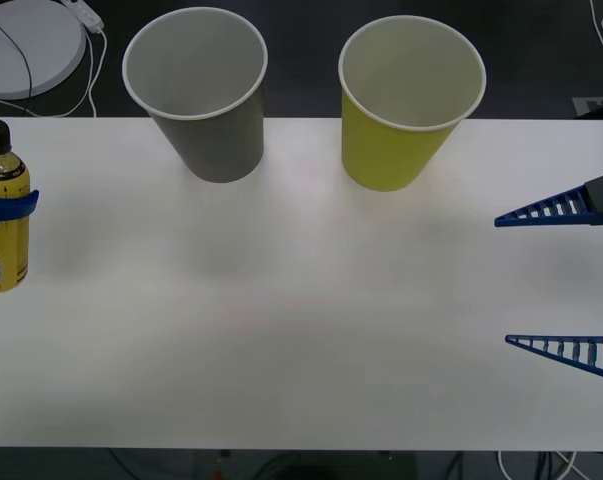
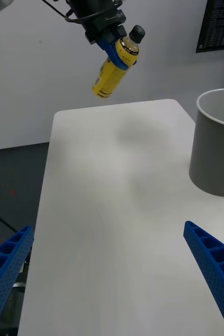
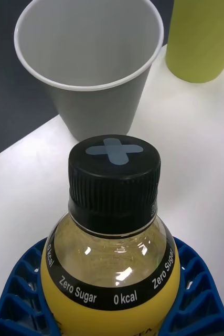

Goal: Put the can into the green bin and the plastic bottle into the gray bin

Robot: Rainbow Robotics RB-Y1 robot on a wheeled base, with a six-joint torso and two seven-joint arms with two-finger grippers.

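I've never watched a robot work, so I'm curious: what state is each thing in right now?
plastic bottle: capped, lifted off the table, tilted.
left gripper: shut on the bottle.
right gripper: open, holding nothing.
gray bin: upright, empty.
green bin: upright, looks empty.

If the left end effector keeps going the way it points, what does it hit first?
Most likely the gray bin. The left end effector, shut on the plastic bottle, aims at it, with bare table between. The green bin sits off to the side. Depth is uncertain.
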